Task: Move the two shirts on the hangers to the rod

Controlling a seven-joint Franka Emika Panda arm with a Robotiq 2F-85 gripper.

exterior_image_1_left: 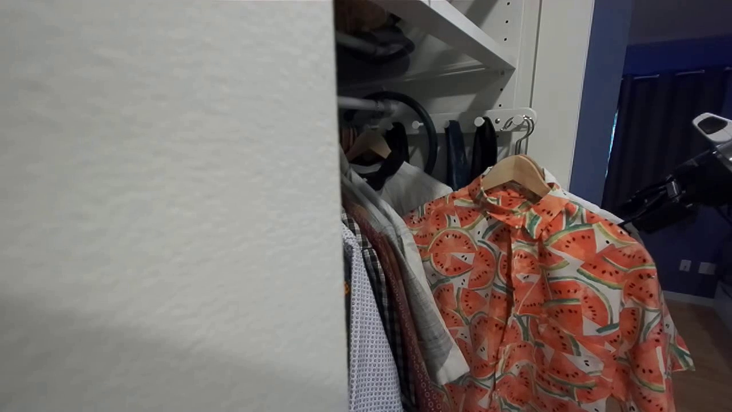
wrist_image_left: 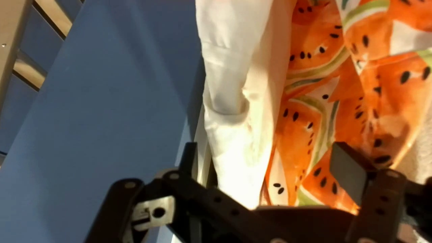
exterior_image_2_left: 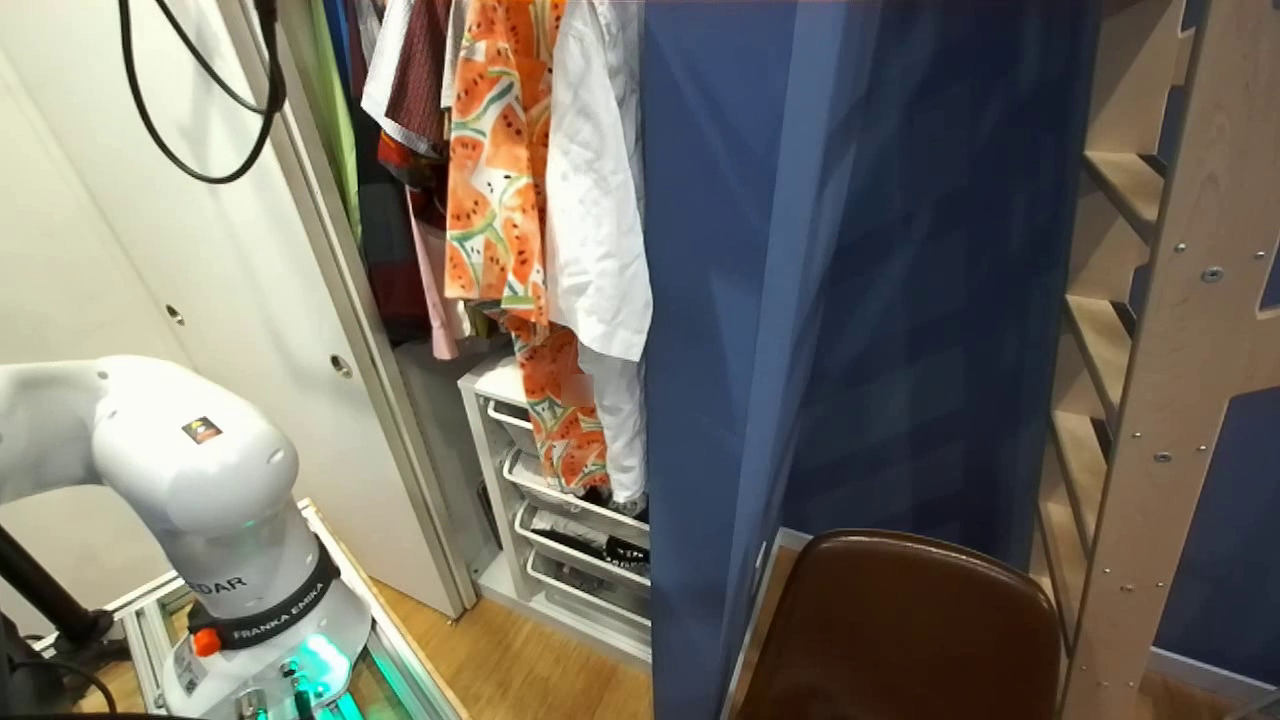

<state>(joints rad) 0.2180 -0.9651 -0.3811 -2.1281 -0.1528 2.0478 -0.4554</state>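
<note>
A watermelon-print shirt point(exterior_image_1_left: 526, 274) hangs on a wooden hanger point(exterior_image_1_left: 514, 173) from the hook rail point(exterior_image_1_left: 446, 122). It also shows in an exterior view point(exterior_image_2_left: 495, 180) and in the wrist view point(wrist_image_left: 314, 131). A white shirt point(exterior_image_2_left: 600, 200) hangs right behind it; it also shows in the wrist view point(wrist_image_left: 233, 135). The second hanger is mostly hidden. The metal rod point(exterior_image_1_left: 357, 103) runs inside the closet, partly behind the wall. My gripper point(exterior_image_1_left: 629, 214) is at the shirts' side. In the wrist view the gripper point(wrist_image_left: 270, 163) is open, with both shirts showing between its fingers.
Several other clothes point(exterior_image_1_left: 394, 269) hang close beside the watermelon shirt. A white shelf point(exterior_image_1_left: 452, 34) is above. Belts point(exterior_image_1_left: 457, 154) hang on the rail. A drawer unit point(exterior_image_2_left: 490, 385) stands below the shirts. A blue wall point(exterior_image_2_left: 710, 300) borders the closet; a brown chair point(exterior_image_2_left: 910, 620) stands beside it.
</note>
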